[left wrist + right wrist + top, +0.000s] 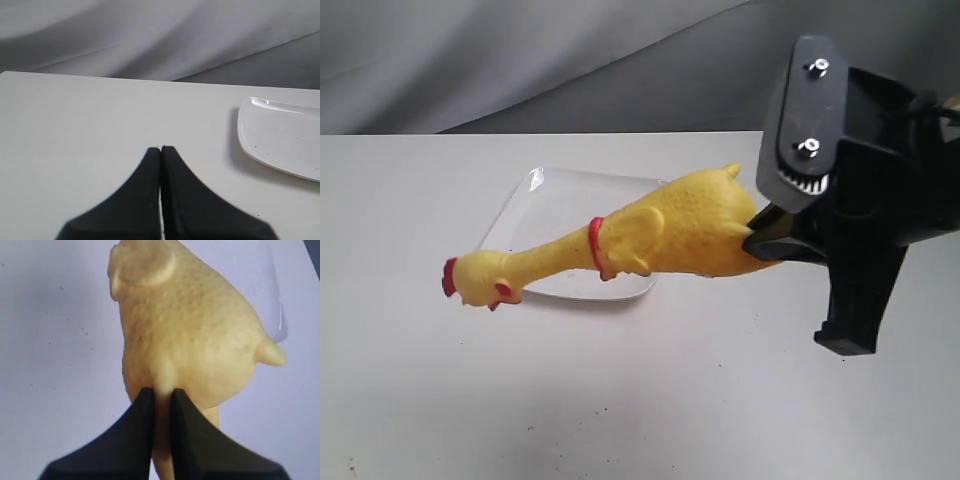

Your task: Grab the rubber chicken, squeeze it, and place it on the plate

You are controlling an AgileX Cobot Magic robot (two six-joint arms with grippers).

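Note:
The yellow rubber chicken [660, 235] hangs in the air over the white square plate [545, 215], head and red comb pointing left past the plate's edge. My right gripper [760, 235] is shut on its leg end, and the right wrist view shows the bumpy body [185, 330] just beyond the black fingers [142, 430]. The feet are hidden behind the gripper. My left gripper [160, 150] is shut on nothing, well above the table, with the plate [280, 140] off to one side of it. The exterior view does not show the left gripper.
A white table [620, 400] carries the plate. Grey draped cloth [570, 60] hangs behind the table's far edge. The plate's glossy rim [277, 315] shows beyond the chicken in the right wrist view.

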